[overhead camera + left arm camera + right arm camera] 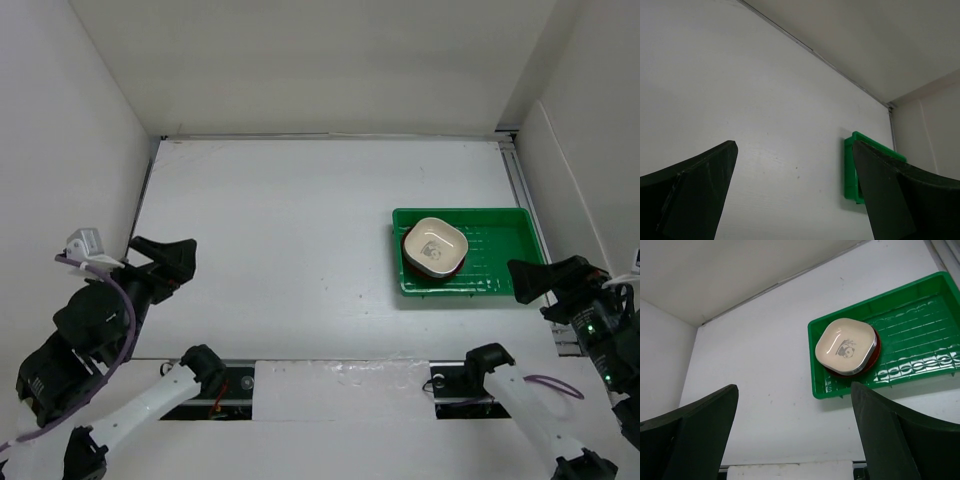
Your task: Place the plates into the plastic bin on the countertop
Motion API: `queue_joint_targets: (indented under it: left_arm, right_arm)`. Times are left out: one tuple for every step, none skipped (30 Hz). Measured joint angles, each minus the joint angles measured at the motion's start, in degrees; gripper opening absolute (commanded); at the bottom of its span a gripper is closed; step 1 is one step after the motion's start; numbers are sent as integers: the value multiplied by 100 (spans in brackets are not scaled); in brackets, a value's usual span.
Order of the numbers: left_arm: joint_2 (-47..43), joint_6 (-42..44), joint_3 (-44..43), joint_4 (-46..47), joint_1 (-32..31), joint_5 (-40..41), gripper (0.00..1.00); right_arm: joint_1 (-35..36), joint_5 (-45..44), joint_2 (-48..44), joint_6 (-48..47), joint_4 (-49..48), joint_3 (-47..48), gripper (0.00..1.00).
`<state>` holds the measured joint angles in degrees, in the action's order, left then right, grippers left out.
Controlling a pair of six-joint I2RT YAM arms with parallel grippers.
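The plates (846,346) sit stacked in the bin (920,330), cream one on top, ahead of the right gripper (795,385). This gripper and the left gripper (795,145) are spread wide and empty. No plate lies on the countertop (290,240); the task appears complete.

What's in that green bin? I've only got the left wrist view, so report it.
Observer: A cream plate with a panda print lies topmost, in the left half of the bin.
Operator: Tell me what's under it.
Observer: A red-orange plate shows its rim below; I can't count any others between.
Operator: Give me the right claw.
Observer: The right claw is open and empty, by the bin's near right corner.
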<state>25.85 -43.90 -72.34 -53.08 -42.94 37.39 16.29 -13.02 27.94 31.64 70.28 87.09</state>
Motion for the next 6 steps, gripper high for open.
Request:
queue_joint_targets:
  left_arm:
    - [-74, -15, 37, -50, 0, -33, 100]
    - [-125, -33, 68, -85, 0, -79, 100]
    - [-144, -52, 96, -116, 0, -129, 100]
    - [-144, -63, 107, -138, 0, -175, 100]
    - [-140, -81, 109, -149, 0, -221, 100]
    - [-138, -92, 109, -151, 0, -245, 100]
  right_arm:
    - [24, -4, -11, -7, 66, 57, 99]
    - [48, -2, -17, -20, 118, 103, 99]
    - [72, -7, -22, -26, 157, 140, 99]
    - [96, -11, -24, -35, 186, 168, 99]
    - [116, -15, -26, -39, 205, 179, 99]
    - [138, -33, -26, -39, 225, 181, 99]
